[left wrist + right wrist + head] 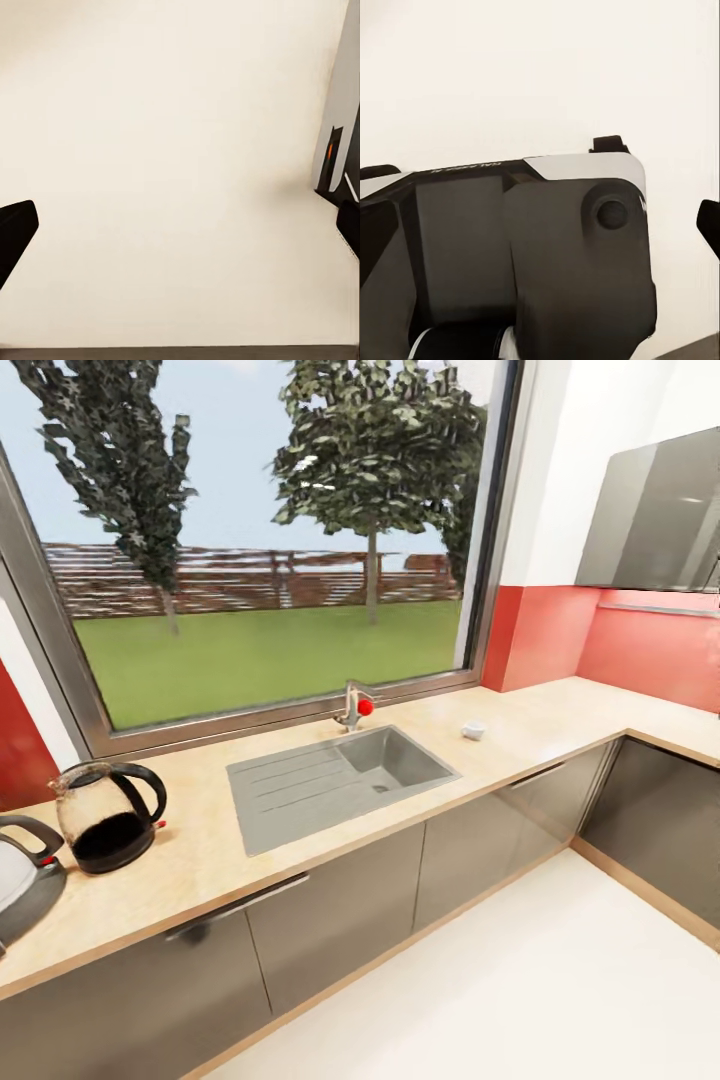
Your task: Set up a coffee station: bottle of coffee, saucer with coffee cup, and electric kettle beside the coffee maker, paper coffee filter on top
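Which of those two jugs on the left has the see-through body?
The electric kettle, glassy with a black loop handle and dark base; the grey appliance at the picture's edge is opaque.

The kitchen countertop point(560, 725) is finished in light, matt wood-grain; the cabinet fronts point(340, 920) below are rendered in smooth grey with a faint sheen; the backsplash point(640, 645) is seen as glossy red; the sink point(335, 780) and tap point(352, 707) appear as brushed metal; the electric kettle point(105, 815) is shown as clear glass with black plastic; the floor point(520, 1000) is pale and smooth.
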Controlling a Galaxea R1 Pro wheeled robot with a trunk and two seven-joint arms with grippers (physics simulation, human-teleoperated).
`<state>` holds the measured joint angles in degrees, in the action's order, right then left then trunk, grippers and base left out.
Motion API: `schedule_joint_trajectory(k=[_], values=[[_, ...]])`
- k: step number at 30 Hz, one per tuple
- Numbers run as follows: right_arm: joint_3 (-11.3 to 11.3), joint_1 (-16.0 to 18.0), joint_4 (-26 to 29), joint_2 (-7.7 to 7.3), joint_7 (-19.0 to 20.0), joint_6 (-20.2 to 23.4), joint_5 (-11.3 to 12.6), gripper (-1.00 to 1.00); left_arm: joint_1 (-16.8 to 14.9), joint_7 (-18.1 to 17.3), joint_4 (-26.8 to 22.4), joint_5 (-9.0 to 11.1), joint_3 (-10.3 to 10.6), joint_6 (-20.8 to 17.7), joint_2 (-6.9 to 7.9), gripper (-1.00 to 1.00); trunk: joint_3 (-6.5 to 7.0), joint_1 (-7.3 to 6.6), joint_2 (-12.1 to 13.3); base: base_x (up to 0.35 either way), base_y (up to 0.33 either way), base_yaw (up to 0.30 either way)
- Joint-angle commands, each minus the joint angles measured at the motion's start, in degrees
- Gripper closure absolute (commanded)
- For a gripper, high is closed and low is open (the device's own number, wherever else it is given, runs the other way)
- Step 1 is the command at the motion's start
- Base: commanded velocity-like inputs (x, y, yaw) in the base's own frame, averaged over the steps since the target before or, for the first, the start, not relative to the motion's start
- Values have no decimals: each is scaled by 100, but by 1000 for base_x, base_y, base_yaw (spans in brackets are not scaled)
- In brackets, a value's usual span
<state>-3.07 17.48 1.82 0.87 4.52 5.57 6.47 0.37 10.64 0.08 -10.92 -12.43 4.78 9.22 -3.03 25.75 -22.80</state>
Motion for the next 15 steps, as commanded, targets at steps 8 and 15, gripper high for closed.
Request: schedule_joint_trajectory(k=[8, 15], values=[[-29, 1, 24, 28, 14, 10, 53, -100, -1, 24, -11, -64, -56, 39, -7, -100, -11, 4, -12, 48, -277, 0], [-32, 1, 24, 34, 14, -124, 48, -100, -1, 26, -27, -60, -72, 78, -8, -100, -11, 4, -12, 196, -230, 0]])
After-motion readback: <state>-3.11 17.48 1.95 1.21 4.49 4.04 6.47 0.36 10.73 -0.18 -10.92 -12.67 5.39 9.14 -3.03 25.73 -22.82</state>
